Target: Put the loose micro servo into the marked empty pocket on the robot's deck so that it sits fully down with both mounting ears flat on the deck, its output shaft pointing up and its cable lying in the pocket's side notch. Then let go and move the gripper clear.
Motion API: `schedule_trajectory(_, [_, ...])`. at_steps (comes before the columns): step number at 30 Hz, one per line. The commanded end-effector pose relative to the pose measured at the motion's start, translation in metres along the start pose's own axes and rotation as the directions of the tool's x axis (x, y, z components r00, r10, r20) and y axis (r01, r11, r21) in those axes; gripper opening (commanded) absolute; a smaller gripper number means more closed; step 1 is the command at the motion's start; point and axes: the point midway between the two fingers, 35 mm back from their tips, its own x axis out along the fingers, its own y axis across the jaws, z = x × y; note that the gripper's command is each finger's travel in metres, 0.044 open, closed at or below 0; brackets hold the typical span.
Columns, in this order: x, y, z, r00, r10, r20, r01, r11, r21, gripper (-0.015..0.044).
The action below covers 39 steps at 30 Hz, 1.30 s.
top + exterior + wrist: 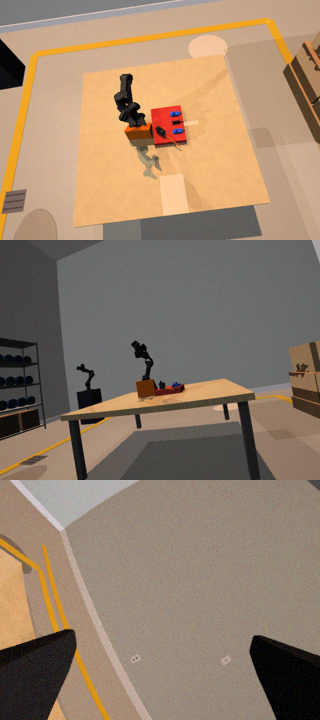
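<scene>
The loose micro servo (160, 131) (162, 385) is dark with an orange cable. It rests on the left part of the red deck (162, 116) (168, 391), turned at an angle, its cable running over the deck's front edge. The marked empty pocket (176, 122) is a dark rectangle near the deck's right edge, its side notch on the right. My gripper (138, 124) (166, 644) is open and empty. It is high up, over the arm's base in the top view, to the left of the servo. The wrist view shows neither servo nor deck.
Two blue servos (175, 113) (177, 131) sit in the deck on either side of the pocket. An orange block (139, 133) (145, 388) stands left of the deck, by the arm's base. The table edge shows at the left of the wrist view.
</scene>
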Motion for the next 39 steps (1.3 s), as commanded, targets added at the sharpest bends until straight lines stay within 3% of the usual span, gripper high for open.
schedule_trajectory(1, [0.016,0.022,-0.003,0.994,0.094,-0.046,-0.090,0.992,0.083,0.0440])
schedule_trajectory(10, [0.040,0.080,-0.011,0.936,0.318,-0.151,-0.273,0.926,0.260,0.0440])
schedule_trajectory(19, [0.049,0.141,-0.019,0.811,0.525,-0.257,-0.388,0.812,0.435,0.0440])
schedule_trajectory(28, [0.043,0.198,-0.026,0.631,0.689,-0.357,-0.422,0.690,0.588,0.0440])
schedule_trajectory(39, [0.019,0.258,-0.031,0.347,0.816,-0.463,-0.369,0.572,0.732,0.0440])
